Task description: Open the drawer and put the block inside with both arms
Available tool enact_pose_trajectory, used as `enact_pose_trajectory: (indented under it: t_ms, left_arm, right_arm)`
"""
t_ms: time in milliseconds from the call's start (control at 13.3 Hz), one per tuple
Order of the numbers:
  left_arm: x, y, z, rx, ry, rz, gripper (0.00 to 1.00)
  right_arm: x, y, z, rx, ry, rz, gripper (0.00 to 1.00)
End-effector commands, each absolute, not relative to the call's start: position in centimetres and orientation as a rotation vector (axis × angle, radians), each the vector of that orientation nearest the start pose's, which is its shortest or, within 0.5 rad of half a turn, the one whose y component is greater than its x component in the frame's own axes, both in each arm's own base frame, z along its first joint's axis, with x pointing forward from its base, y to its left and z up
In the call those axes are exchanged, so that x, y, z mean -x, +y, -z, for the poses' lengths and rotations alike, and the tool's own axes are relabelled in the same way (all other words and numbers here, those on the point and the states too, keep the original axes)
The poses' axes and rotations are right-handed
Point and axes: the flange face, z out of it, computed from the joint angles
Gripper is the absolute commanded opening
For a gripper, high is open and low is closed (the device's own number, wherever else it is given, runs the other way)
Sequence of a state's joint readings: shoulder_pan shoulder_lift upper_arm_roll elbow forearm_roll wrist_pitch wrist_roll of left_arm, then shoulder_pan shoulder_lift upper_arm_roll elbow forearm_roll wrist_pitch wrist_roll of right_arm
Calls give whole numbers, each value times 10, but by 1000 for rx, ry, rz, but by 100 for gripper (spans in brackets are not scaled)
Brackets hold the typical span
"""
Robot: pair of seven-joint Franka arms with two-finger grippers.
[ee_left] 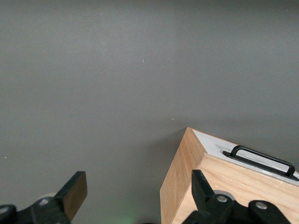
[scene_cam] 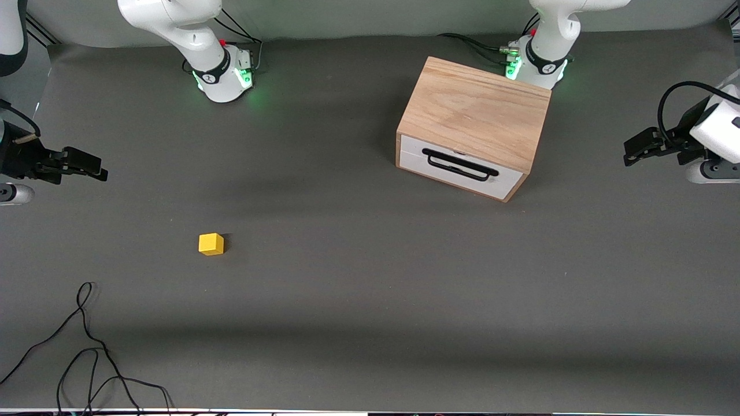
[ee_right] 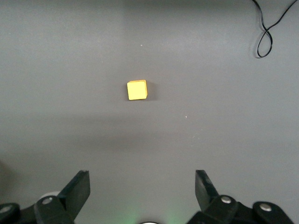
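A dark grey tabletop (scene_cam: 370, 300) fills the scene, matte and evenly covered. A thin black cable (scene_cam: 87, 346) lies loose on it at the edge nearest the front camera, toward the right arm's end, curling into one small loop and several wider bends. The same loop (ee_right: 264, 39) shows in the right wrist view.

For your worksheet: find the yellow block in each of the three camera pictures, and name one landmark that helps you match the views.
Front view: the block lies on the bare mat, toward the right arm's end, nearer the camera than the wooden box.
Left wrist view: not in it; only the box and its drawer handle show.
Right wrist view: the block lies ahead of the open right pincer.
Shared landmark: the black cable loop.
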State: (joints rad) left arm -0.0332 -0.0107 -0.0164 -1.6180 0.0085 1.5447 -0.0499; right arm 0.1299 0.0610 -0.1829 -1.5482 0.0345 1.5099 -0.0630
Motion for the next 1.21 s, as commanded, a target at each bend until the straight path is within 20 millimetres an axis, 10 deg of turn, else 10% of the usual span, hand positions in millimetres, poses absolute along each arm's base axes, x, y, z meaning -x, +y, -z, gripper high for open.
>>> enact_pose_trajectory:
  t_ms: [0, 754, 1131]
  left_arm:
    - [-546, -27, -609, 3121, 14, -104, 100]
    - [-549, -40, -604, 3120, 26, -106, 100]
    - [-555, -127, -582, 3102, -284, -85, 100]
  right_arm:
    - [-566, -20, -597, 3117, -65, -171, 100]
    - [-592, 2, -490, 3120, -134, -216, 100]
    - [-604, 1, -403, 3139, -130, -171, 100]
